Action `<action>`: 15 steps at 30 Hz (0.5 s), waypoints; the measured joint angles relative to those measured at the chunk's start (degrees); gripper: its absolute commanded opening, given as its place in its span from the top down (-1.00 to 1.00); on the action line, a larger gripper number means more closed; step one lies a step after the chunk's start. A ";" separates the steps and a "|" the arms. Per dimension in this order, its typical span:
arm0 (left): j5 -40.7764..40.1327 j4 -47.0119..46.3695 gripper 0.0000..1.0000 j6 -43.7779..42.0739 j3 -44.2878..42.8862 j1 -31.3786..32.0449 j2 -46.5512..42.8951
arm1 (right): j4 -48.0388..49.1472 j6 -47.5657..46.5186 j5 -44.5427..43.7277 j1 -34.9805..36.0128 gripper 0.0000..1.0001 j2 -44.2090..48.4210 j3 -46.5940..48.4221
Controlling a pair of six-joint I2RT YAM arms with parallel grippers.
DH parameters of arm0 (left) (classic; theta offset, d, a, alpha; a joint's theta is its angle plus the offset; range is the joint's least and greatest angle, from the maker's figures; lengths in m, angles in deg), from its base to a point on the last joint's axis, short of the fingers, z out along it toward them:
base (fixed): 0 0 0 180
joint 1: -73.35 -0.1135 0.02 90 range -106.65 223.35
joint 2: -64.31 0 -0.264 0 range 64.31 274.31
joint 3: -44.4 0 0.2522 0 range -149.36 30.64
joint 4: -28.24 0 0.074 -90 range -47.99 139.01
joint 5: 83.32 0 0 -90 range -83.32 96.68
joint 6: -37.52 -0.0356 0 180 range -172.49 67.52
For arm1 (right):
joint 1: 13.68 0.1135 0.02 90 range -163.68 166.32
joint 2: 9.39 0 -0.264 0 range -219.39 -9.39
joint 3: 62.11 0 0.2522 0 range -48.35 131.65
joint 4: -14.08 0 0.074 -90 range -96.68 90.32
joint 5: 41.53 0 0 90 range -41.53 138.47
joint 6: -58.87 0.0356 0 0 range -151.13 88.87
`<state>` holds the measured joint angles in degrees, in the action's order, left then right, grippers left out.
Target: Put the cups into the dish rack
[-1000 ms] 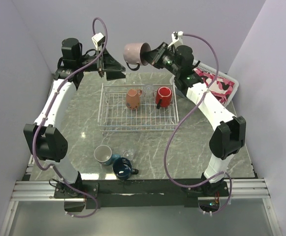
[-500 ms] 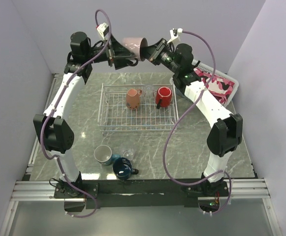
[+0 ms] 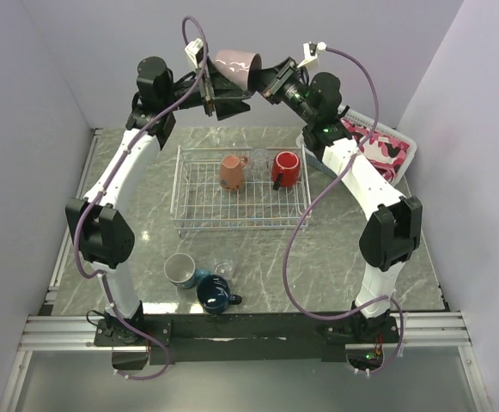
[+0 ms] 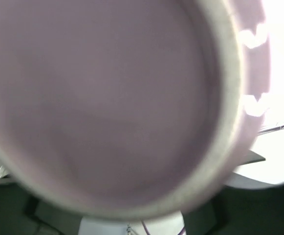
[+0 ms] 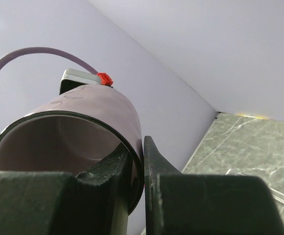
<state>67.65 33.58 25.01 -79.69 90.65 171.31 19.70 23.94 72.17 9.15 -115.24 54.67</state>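
High over the back of the table, the left gripper sits close against the base end of the mauve-pink mug. Its wrist view is filled by the blurred mug, and it has not yet closed on the mug. The mug lies tipped on its side between the two grippers, mouth toward the right. There the right gripper pinches the rim, one finger inside the mug and one outside, the pair clamped tight on the wall. This looks like a mid-air handover, probably to change a rim pinch that makes the mug awkward to set down. Below, the dish rack holds the salmon-orange mug and, to its right, the red mug, with bare wire to their left and in front. Near the arm bases the teal-blue mug, dark navy mug and a small clear glass wait unloaded. At far right stands the white basket of pink cloth.
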 measured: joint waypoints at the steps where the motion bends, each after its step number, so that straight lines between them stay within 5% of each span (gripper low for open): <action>1: -0.04 -0.24 -0.30 0.26 0.00 -0.31 0.00 | 0.87 0.26 -0.09 0.00 1.00 0.02 -0.46; 4: 0.02 -0.50 -0.26 1.22 0.07 -1.81 -0.02 | 2.95 1.09 -0.59 -0.02 1.00 0.07 -2.58; 8: 0.35 -0.44 0.08 2.58 0.44 -4.07 -0.02 | 3.32 2.47 -1.42 -0.24 1.00 0.02 -5.25; 15: 0.39 -0.94 0.18 4.76 0.37 -4.90 -0.02 | 4.28 4.28 -1.07 0.07 1.00 -0.31 -4.79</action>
<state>68.04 32.64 29.77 -79.32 85.76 171.29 23.98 28.23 71.10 9.22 -115.54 49.89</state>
